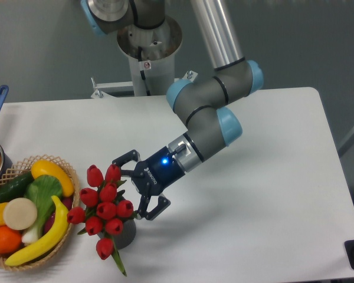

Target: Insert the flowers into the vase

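The flowers stand in the vase; the end effector, just beside the vase, is spread wide, released.

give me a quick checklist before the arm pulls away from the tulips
1. Pincer open, fingers spread: ok.
2. Pincer free of the tulip bunch: cannot tell, the upper finger sits right against the top blooms.
3. Stems down in the dark grey vase: cannot tell, blooms hide the rim, and one tulip and leaf hang below, outside it.
4. Vase standing upright on the white table: ok.
5. Wicker basket of fruit beside the bunch, clear of a rightward retreat: ok.
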Robot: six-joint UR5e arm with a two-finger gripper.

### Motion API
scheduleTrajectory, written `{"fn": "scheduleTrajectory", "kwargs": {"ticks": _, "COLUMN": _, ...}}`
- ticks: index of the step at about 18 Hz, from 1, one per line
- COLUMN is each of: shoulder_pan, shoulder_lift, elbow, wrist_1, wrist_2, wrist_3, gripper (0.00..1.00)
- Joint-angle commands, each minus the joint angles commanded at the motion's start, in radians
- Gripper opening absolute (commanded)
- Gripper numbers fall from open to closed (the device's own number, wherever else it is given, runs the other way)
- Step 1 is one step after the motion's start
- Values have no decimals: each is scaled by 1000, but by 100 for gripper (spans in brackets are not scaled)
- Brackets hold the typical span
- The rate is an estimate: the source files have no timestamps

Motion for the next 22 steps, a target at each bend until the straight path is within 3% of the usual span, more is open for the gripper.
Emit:
{"fn": "scheduleTrajectory", "kwargs": {"ticks": 3, "shoulder_pan": 15, "shoulder_lift": 69, "elbow": -9, "wrist_1": 2, "wrist_2": 117, "wrist_3": 3, "gripper": 100}}
{"fn": "scheduleTrajectory", "kwargs": {"ticks": 9, "shoulder_pan": 121, "shoulder_lift": 275, "elbow": -31, "wrist_1": -12, "wrist_2": 425, "wrist_3": -11, "gripper": 100}}
{"fn": "scheduleTrajectory", "kwargs": {"ticks": 12, "shoulder_pan": 155, "shoulder_lift": 345, "elbow": -3, "wrist_1": -46, "wrist_2": 644, "wrist_3": -9, "gripper": 100}}
{"fn": "scheduleTrajectory", "kwargs": {"ticks": 14, "shoulder_pan": 156, "shoulder_lift": 370, "elbow": 24, "wrist_1": -63, "wrist_2": 729, "wrist_3": -11, "gripper": 100}}
{"fn": "scheduleTrajectory", "kwargs": {"ticks": 16, "shoulder_pan": 156, "shoulder_lift": 394, "elbow": 59, "wrist_1": -135, "wrist_2": 831, "wrist_3": -6, "gripper": 100}}
{"fn": "scheduleTrajectory", "kwargs": {"ticks": 18, "shoulder_pan": 160, "shoulder_lift": 398, "elbow": 130, "wrist_1": -262, "wrist_2": 975, "wrist_3": 23, "gripper": 100}}
{"fn": "scheduleTrajectory", "kwargs": {"ticks": 22, "shoulder_pan": 201, "shoulder_lift": 393, "elbow": 256, "wrist_1": -548, "wrist_2": 1033, "wrist_3": 301, "gripper": 100}}
